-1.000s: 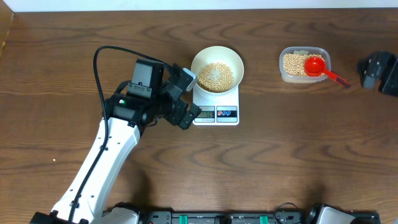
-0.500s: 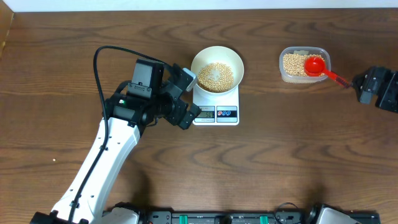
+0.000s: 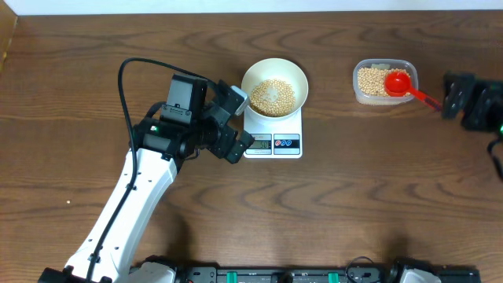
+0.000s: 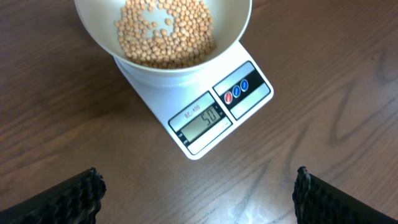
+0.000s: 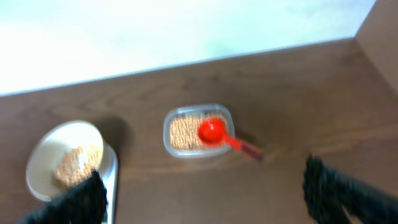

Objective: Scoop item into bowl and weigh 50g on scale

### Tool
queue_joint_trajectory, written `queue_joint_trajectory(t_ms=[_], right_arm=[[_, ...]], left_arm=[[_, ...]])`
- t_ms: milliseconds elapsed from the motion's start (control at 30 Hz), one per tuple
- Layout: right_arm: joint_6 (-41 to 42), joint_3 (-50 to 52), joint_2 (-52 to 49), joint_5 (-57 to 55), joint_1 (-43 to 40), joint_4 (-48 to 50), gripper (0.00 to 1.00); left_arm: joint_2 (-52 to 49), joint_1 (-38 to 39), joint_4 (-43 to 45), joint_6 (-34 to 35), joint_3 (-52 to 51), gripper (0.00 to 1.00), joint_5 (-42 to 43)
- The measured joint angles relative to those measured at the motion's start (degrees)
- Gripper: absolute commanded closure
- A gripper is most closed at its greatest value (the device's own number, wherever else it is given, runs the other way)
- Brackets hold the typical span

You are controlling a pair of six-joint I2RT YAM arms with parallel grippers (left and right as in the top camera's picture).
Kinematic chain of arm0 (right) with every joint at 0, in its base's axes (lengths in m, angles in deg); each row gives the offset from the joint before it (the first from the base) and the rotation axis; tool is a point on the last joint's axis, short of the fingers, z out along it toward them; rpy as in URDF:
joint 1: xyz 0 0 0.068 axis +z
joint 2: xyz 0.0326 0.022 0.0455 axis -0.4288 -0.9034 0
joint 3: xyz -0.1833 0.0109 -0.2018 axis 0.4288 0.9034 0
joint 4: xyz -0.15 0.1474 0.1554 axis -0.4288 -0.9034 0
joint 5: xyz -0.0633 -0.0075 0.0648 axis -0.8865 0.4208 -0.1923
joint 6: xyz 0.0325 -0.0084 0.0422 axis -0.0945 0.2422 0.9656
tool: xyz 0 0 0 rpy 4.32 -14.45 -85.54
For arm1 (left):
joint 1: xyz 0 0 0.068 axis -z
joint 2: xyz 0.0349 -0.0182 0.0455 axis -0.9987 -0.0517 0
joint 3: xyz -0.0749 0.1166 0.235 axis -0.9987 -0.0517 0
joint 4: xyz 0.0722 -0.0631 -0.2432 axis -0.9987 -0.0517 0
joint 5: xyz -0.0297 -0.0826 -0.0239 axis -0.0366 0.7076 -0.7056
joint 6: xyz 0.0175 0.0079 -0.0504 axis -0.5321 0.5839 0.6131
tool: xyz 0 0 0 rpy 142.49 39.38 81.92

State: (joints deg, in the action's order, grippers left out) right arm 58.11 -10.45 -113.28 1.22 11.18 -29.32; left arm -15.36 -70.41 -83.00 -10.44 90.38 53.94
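Note:
A cream bowl (image 3: 274,87) holding pale tan beans (image 3: 273,96) stands on the white scale (image 3: 273,142). In the left wrist view the scale's display (image 4: 203,120) reads 50 and the bowl (image 4: 163,34) shows above it. My left gripper (image 3: 233,124) is open and empty, just left of the scale; its fingertips frame bare wood (image 4: 196,193). My right gripper (image 3: 454,95) is open and empty at the far right, beside the red scoop's handle. In the right wrist view (image 5: 205,193) the bowl (image 5: 65,158) is at the lower left.
A clear plastic tub (image 3: 384,82) of beans stands at the back right with a red scoop (image 3: 406,86) resting in it, handle over its right rim. It also shows in the right wrist view (image 5: 198,130). A pale wall runs along the table's far edge.
My right gripper has moved slightly up. The left arm, bowl and scale have not moved.

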Motion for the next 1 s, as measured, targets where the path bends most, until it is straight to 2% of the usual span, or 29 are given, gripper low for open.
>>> queue_joint_trajectory(t_ms=[300,633,800,1000], right_arm=[[-2.1,34.8,22.7,-2.1,3.3,28.3,0.01],[-7.8,63.3,43.3,-4.0,8.6,51.1,0.01],[-8.3,73.5,51.5,-5.0,11.2,56.8,0.01],[-7.1,78.5,56.6,-6.9,13.5,57.4,0.01]], left_arm=[[0.0,0.0,-0.1,0.0,0.0,0.01,0.0],[0.0,0.0,-0.1,0.0,0.0,0.01,0.0],[0.0,0.0,-0.1,0.0,0.0,0.01,0.0],[0.0,0.0,-0.1,0.0,0.0,0.01,0.0]])
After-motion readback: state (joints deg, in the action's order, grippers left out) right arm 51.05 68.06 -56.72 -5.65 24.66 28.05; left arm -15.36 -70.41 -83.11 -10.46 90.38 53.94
